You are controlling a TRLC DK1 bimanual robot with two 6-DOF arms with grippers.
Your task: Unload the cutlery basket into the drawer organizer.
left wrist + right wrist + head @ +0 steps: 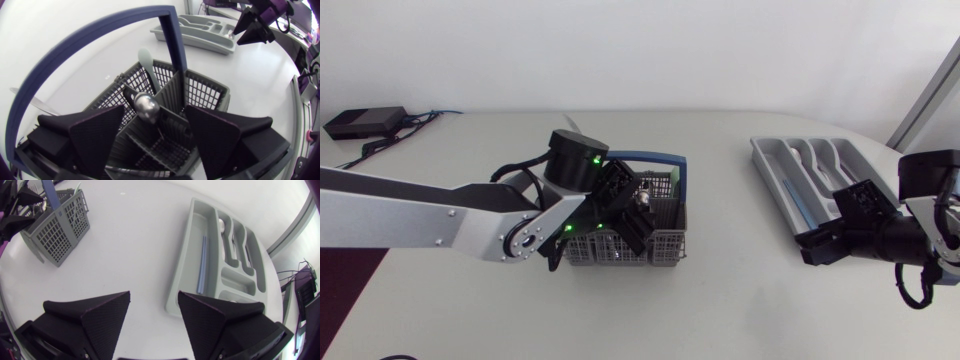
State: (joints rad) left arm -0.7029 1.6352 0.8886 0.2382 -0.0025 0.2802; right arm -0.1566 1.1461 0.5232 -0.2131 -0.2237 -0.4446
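Now, left gripper: spread wide, empty, tips dipped into the top of the cutlery basket.
Cutlery basket: grey mesh with a blue hoop handle, standing around the middle of the table, a little toward its left edge.
Nearest piece: a rounded metal end stands up between the two fingers, leaning against a divider wall.
Other load: a pale utensil stands in a cell farther ahead, beside the handle's upright.
Step in hand: by my judgement, taking the metal piece out of its cell.
How to grip: centre the fingers so one comes down on each side of the metal end, with the divider wall outside the pinch. Closing on mesh would drag the whole basket.
How to lift: pull straight up along the cell, then tilt clear of the hoop handle.
Risk: the rounded end looks smooth and may slip, so a bite lower on its neck would be safer.
Right gripper: parted, nothing in it, hovering just off the near short end of the drawer organizer.
Drawer organizer: near the table's right edge toward the far corner, with a blue stick in its long slot.
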